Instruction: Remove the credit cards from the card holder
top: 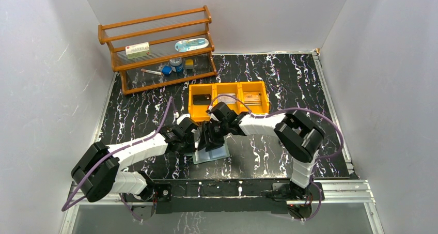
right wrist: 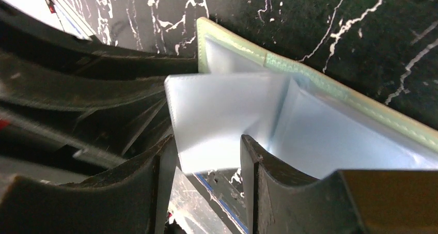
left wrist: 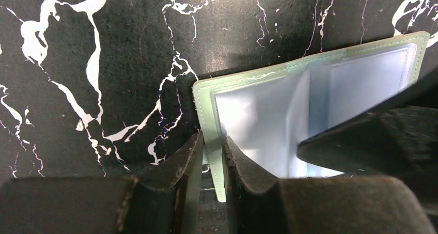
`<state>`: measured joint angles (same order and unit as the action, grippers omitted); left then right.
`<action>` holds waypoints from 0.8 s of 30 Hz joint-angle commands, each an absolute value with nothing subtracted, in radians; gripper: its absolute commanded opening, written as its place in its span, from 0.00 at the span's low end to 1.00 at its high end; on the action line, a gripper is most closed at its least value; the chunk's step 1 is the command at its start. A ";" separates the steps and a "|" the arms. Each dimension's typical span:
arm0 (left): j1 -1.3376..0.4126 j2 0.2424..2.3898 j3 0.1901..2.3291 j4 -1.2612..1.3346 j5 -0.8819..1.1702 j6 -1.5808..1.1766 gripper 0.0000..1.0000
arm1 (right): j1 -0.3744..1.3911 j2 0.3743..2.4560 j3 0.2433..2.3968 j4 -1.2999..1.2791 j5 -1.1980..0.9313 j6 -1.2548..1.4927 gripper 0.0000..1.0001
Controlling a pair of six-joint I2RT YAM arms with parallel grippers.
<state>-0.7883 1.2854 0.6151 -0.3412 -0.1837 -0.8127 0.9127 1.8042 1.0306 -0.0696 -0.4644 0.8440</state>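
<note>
From the top view I have both arms meeting low over the black marbled table (left wrist: 103, 37), close to the middle of its near edge. That is where the card holder (left wrist: 248, 78) lies, opened out flat.

The left pincer (left wrist: 212, 138) is clamped on the holder's pale green stitched cover, at its left border, with the jaws nearly together and the edge between them. I judge this to be the anchor that keeps the pouch from sliding.

The holder looks light and floppy. The cover is soft, and the clear sleeve (right wrist: 217, 115) standing up inside it is thin, glossy film that would buckle or slip if squeezed. In the sleeves I can see, I make out no card, so a card still inside would have to sit in a pocket hidden from me.

The right pincer (right wrist: 206, 139) has its jaws standing apart, straddling the free lower edge of that raised sleeve. I cannot tell whether its pads touch the film. Credit cards are stiff and slick, so I would take one by its exposed short edge, pads flat on both faces, and draw it straight out along the pocket while the cover is held.

Farther back sits the orange bin (top: 192, 102). A tan card (top: 253, 97) seems to lie in its right compartment.
</note>
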 commanded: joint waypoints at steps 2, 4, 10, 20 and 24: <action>-0.787 1.255 0.628 -0.370 -0.207 -0.833 0.19 | 0.921 1.860 1.030 0.023 -0.510 0.901 0.56; -0.787 1.251 0.625 -0.378 -0.213 -0.841 0.19 | 0.920 1.866 1.023 -0.003 -0.467 0.902 0.53; -0.788 1.227 0.630 -0.421 -0.254 -0.866 0.19 | 0.920 1.820 1.033 -0.101 -0.356 0.873 0.41; -0.787 1.192 0.636 -0.427 -0.265 -0.875 0.22 | 0.918 1.798 0.984 0.072 -0.505 0.896 0.65; -0.787 1.162 0.640 -0.448 -0.299 -0.902 0.22 | 0.918 1.807 0.991 0.038 -0.466 0.912 0.66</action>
